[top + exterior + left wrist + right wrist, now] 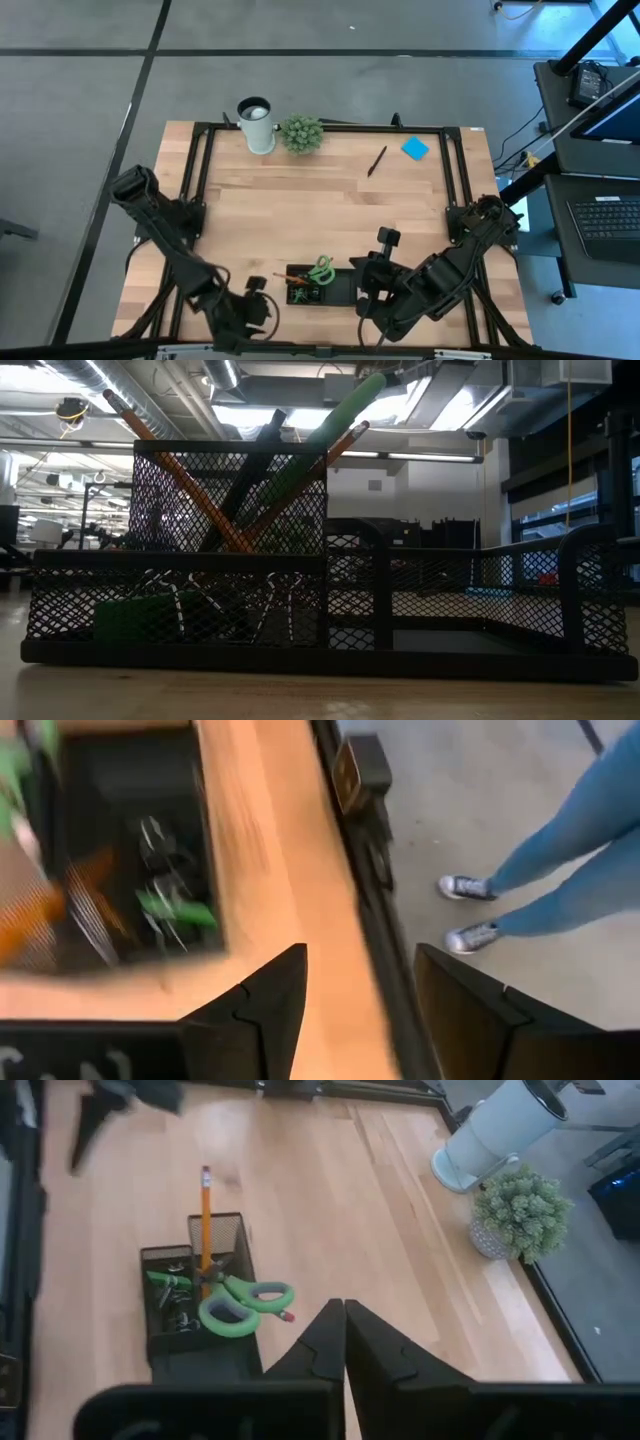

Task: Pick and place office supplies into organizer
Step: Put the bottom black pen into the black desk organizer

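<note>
- Nearest to the low camera is the black wire-mesh organizer (320, 610), at the near edge of the wooden table (300, 190), between my two arms. It fills this view almost completely.
- Green-handled scissors (240, 1302) and an orange pencil (206, 1220) stand upright in its tall cup section, leaning on the mesh. I judge they are stored this way because long items do not fit in the flat compartments.
- Small black binder clips (178, 1320) and a small green eraser (135, 620) lie in the low compartment beside the cup.
- One black pen (376, 160) and a blue square sticky-note pad (415, 149) are on the far right of the table, well apart from the organizer, so I think the task is not finished.
- My left gripper (360, 1010) is at the near edge, left of the organizer, with fingers spread and nothing between them.
- My right gripper (344, 1342) is above the table, right of the organizer, fingers pressed together and empty.
- Hard to see: the left wrist view is blurred. A person's legs (560, 860) show there, cut off.
- A white cylindrical cup (256, 124) and a small green potted plant (301, 133) stand at the far edge.
</note>
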You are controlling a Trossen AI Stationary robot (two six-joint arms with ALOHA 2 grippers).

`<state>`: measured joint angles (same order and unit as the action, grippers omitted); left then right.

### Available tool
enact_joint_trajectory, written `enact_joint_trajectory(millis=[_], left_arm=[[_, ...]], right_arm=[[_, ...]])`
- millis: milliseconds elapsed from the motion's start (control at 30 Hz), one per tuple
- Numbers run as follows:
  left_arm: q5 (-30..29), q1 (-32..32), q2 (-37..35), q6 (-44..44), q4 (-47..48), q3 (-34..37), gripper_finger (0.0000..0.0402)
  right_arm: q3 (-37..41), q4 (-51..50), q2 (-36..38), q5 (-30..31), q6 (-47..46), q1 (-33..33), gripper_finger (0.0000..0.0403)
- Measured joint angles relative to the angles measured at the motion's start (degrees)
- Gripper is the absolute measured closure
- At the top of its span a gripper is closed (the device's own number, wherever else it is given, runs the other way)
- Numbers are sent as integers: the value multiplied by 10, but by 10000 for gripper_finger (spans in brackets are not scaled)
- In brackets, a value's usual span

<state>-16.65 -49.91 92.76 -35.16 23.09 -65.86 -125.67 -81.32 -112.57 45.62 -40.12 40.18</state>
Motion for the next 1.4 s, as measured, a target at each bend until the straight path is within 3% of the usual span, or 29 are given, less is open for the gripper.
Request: enact_joint_trajectory(millis=[200,567,700,1000,1400], left_arm=[[14,-52,36,-133,34,-25,224],[62,-67,182,-143,151,-141,224],[77,-66,221,-204,191,-173,224],[78,-62,238,-272,201,-182,224],[117,-50,273,-276,185,-184,224]], right_arm=[[5,-11,-4,0,4,-11,392],[5,-13,-31,-1,31,-30,391],[5,-13,-39,-1,31,-32,391],[5,-13,-42,-2,32,-32,391],[5,-13,-42,-2,31,-32,391]])
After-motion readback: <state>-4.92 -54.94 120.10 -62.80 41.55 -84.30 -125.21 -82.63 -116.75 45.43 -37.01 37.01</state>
